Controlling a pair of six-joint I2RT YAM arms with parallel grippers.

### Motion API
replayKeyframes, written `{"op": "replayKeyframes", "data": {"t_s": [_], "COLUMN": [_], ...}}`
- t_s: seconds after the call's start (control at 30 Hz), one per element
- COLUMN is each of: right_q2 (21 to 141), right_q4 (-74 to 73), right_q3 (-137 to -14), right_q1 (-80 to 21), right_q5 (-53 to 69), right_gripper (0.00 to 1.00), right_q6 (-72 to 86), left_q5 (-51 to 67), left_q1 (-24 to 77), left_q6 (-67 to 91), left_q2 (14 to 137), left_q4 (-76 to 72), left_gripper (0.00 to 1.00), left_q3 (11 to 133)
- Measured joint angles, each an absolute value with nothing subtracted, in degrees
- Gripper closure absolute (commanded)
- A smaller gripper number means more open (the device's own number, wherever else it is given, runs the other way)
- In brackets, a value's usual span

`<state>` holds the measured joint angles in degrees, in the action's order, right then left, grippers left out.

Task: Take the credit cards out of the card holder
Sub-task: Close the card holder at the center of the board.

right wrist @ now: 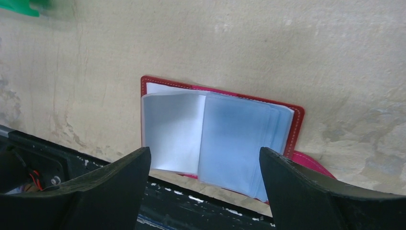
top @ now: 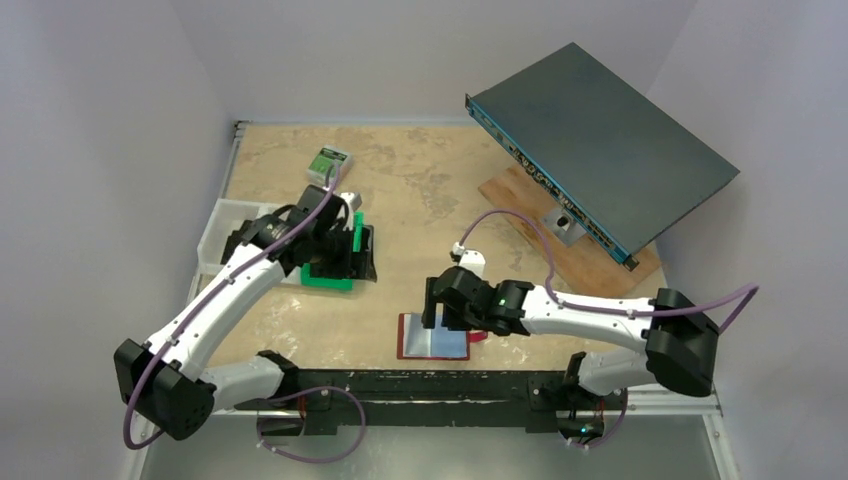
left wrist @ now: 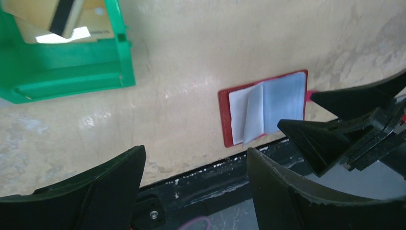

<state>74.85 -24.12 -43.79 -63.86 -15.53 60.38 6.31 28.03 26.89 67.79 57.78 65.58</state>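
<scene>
Looking down from the top external view, the card holder lies spread open on the table, close to its near edge and between the two arm bases. The right gripper hangs directly over it, while the left gripper sits well apart to the left, above the green bin. Neither claw's spread can be read from this height.

From the left wrist, the left claw's fingers stand wide apart with only bare table and the black edge rail between them; it holds nothing. In the corner of this view the green bin contains at least one of the credit cards, tan with a dark stripe, lying tilted on the bin floor. The open holder shows farther off, one pale sleeve standing up from the fold, with the right claw just beside it.

From the right wrist, the right claw is also spread wide and empty, its fingers straddling the holder from above without touching it. The pale grey-blue sleeves fan out across the red cover, and the snap tab pokes out at the lower right.

My reading: the task is partly done, since a card is out and binned. Whether any card remains tucked in the sleeves cannot be told; they look flat and blank, so what is left is uncertain.
</scene>
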Motion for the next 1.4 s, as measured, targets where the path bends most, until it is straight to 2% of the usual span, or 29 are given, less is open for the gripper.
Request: {"op": "replayKeyframes", "data": {"t_s": [0.4, 0.63, 0.93, 1.27, 1.4], "right_q2": [85.4, 90.5, 95.2, 95.3, 95.3], "right_q4": [-25.9, -26.8, -28.2, -27.8, -27.5], "right_q3": [-51.9, -57.1, -59.8, -59.7, -59.1], "right_q1": [-69.7, -71.3, -71.4, -71.4, -71.2], "right_q5": [-16.8, -17.5, -18.3, -18.0, -17.8], "right_gripper": [0.28, 0.34, 0.37, 0.66, 0.82], "right_q6": [60.6, 60.6, 60.5, 60.6, 60.6], "left_q5": [11.6, 11.5, 11.3, 11.8, 12.1], "left_q1": [31.2, 31.3, 31.3, 31.3, 31.3], "left_q6": [33.6, 35.6, 36.6, 36.9, 37.0], "left_q2": [63.4, 62.6, 60.7, 60.7, 60.8], "left_q4": [50.3, 48.9, 48.4, 47.1, 46.5], "left_gripper": [0.23, 0.23, 0.23, 0.24, 0.24], "left_q3": [49.9, 47.0, 45.2, 42.5, 42.2]}}
